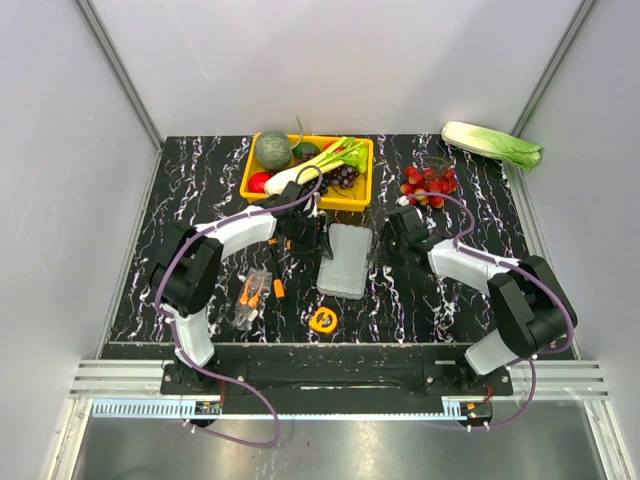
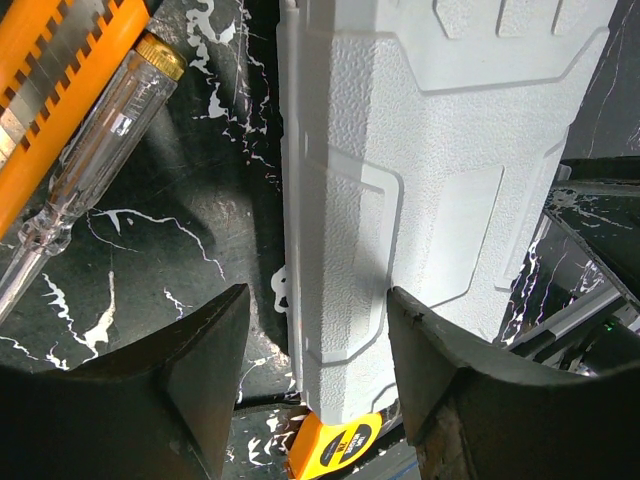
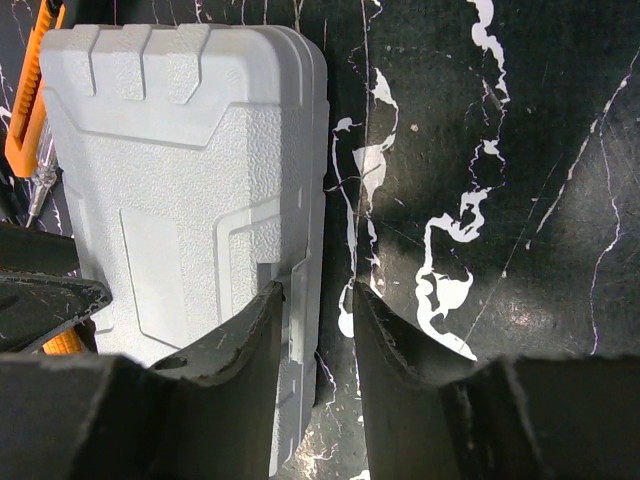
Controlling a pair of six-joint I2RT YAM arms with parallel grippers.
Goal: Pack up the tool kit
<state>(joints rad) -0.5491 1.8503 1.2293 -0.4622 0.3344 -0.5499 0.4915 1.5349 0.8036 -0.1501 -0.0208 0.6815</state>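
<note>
Black, white-veined tabletop [image 1: 430, 300] carries a packing job barely begun. Nearest the arm bases, the yellow tape measure [image 1: 323, 319] lies just nearward of the left gripper [image 2: 315, 300], whose jaws stand wide apart astride the left long edge of the grey tool case [image 1: 343, 262]. Off that gripper's outer side lie the pliers [image 1: 250, 298], a clear-handled tester screwdriver [image 2: 95, 165] and an orange utility knife [image 2: 45, 85], all outside the case. Over the case's opposite long edge the right gripper [image 3: 318, 295] hovers with jaws only narrowly parted; tabletop shows between the rim and the outer finger, so nothing appears gripped. The case lies flat and closed between the two grippers. Opening it looks to be the step in hand. One gripper would best pin the lower shell while the other lifts the lid's lip squarely, since a one-sided pull could slide the light case into the loose tools. Beyond both grippers sits a yellow tray [image 1: 350, 203] of vegetables.
</note>
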